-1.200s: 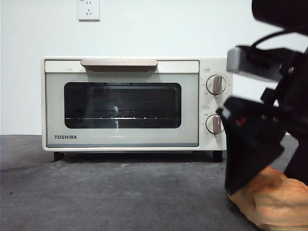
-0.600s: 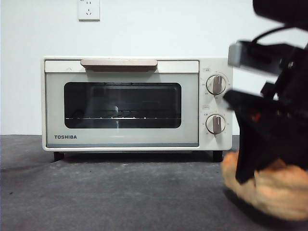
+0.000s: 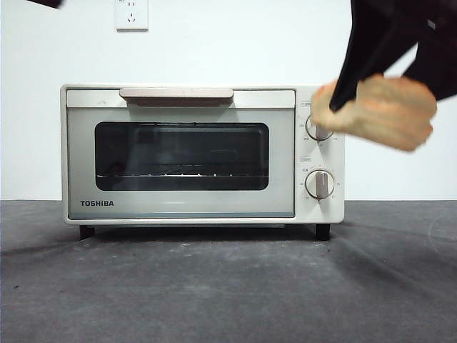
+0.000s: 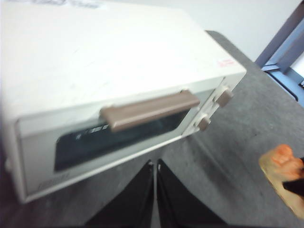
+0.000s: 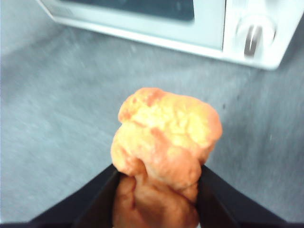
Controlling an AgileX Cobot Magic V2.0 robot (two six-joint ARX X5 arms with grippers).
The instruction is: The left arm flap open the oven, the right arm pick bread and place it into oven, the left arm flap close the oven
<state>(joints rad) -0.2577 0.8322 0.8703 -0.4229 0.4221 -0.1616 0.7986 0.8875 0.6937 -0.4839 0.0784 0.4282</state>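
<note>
The cream-white oven (image 3: pixel 182 153) stands on the table with its door closed and its beige handle (image 3: pixel 176 95) up top. My right gripper (image 3: pixel 382 78) is shut on the bread (image 3: pixel 378 111), a lumpy golden-orange loaf held in the air in front of the oven's upper knob. In the right wrist view the bread (image 5: pixel 166 137) sits pinched between the two black jaws of the right gripper (image 5: pixel 158 173), above the grey table. My left gripper (image 4: pixel 155 164) is shut and empty, hovering in front of and above the oven's handle (image 4: pixel 149 110), apart from it.
The lower knob (image 3: pixel 319 184) shows at the oven's right side. A wall socket (image 3: pixel 131 14) is on the white wall behind. The grey table (image 3: pixel 214 286) stretches in front of the oven. A black tip of the left arm (image 3: pixel 46 3) shows at the top left corner.
The right gripper has lifted the bread from the table at the lower right up to the height of the oven's upper knob. A black arm tip has appeared at the top left.
</note>
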